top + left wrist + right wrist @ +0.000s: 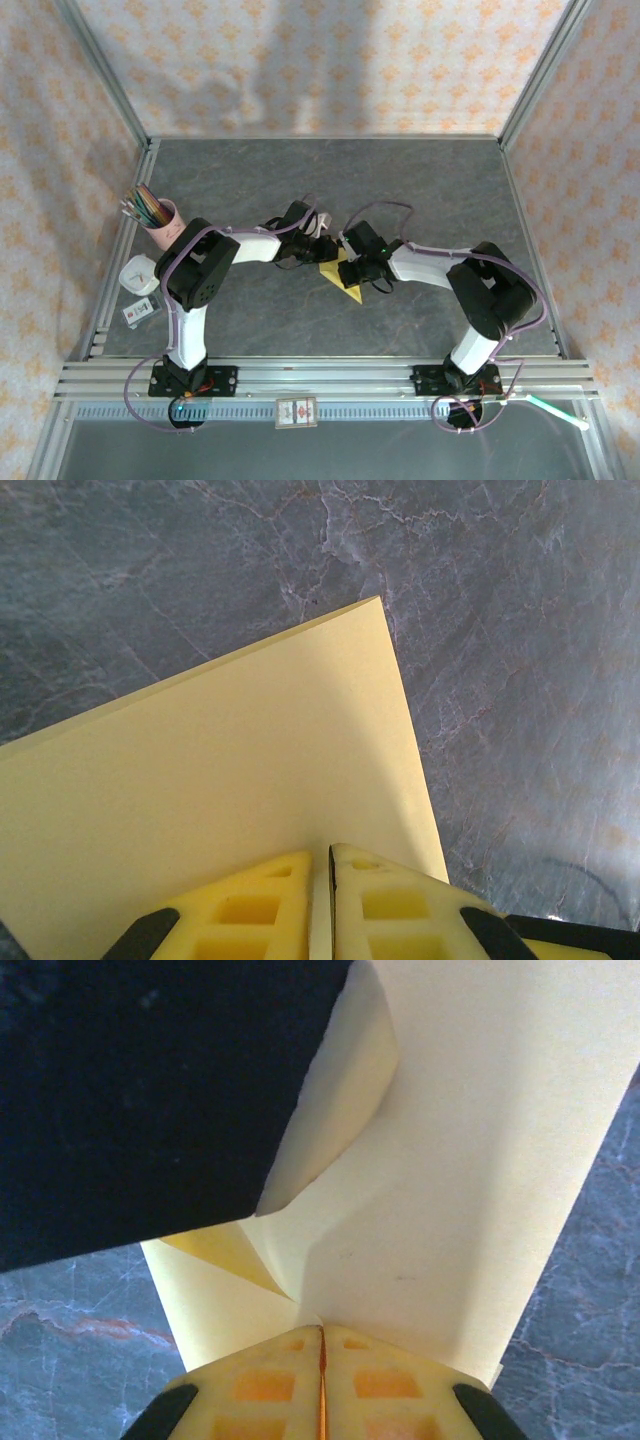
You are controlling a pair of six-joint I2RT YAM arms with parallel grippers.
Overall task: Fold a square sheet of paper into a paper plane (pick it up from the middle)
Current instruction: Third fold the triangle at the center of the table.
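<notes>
Left gripper [322, 858]: the jaws are pressed together on the near part of the square sheet of paper [230, 780], which is pinched in the seam between the yellow fingers [250, 910].
Right gripper [322, 1335]: the jaws are closed on the paper too, and a creased part is clamped at the tips.
Paper position: the sheet is held between the two grippers near the middle of the table [430, 190]. In the top view a yellow triangular tip is pointed toward the near edge. Whether it touches the surface cannot be told.
Paper edges: in the left wrist view two straight edges are met at one far corner. In the right wrist view a flap is curled upward beside a diagonal crease.
Open room: bare marbled surface is left across the far half and the right side.
Left-side things: a pink cup of pens [160, 222] is set at the left edge, with a white object [140, 275] and a small card [137, 312] nearer.
Obstruction: part of the paper is covered by a dark blurred shape [130, 1090] in the right wrist view.
Near edge: both bases are carried on an aluminium rail [330, 375].
Enclosure: three sides are closed by patterned walls [320, 60].
</notes>
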